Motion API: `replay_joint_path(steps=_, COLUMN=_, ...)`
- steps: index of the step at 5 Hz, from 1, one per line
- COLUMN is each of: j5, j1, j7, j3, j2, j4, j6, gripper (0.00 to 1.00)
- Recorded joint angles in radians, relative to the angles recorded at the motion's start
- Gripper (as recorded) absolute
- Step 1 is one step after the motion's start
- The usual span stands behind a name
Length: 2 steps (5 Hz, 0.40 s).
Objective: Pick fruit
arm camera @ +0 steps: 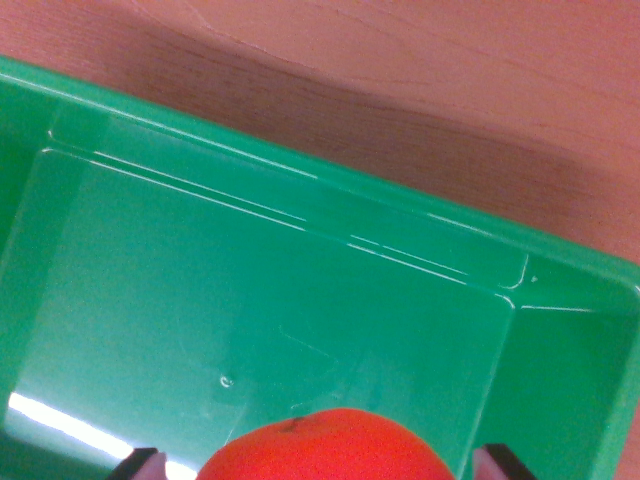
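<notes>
1. Showing across the top of the wrist view is a reddish-brown wooden tabletop [480, 70], lying well beyond the fingers; its grain is running faintly across it, and a soft dark shadow is falling on it along the far side of the bin. Nothing more of the room is appearing.

2. Filling most of the view is a green plastic bin [560, 262], its far rim slanting downward from the wrist view's left to the wrist view's right. Its smooth glossy floor is spreading out ahead of the fingers, and a bright strip of glare is lying on it just beyond the finger at the wrist view's left.

3. Showing at the bottom edge of the view is an orange-red fruit [325, 448] with a small dark stem mark on its top; only its upper part is showing. It is appearing between the two fingers.

4. Peeking in at the bottom edge are the two dark fingertips [498, 460] of the gripper [318, 462], one on each side of the fruit, standing spread apart. Whether they are pressing on the fruit or merely flanking it cannot be told, since the contact points are lying below the frame.
</notes>
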Motion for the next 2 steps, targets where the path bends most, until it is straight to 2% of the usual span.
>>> replay_joint_path(steps=1, j5=0.0000, j1=0.0000, j7=0.000, j3=0.000, j2=0.000, j4=0.000, j6=0.000, gripper=1.00)
replay_joint_path(steps=2, j5=-0.0018, j1=0.0005, j7=0.001, j3=0.000, j2=-0.012, j4=0.022, j6=0.034, gripper=1.00)
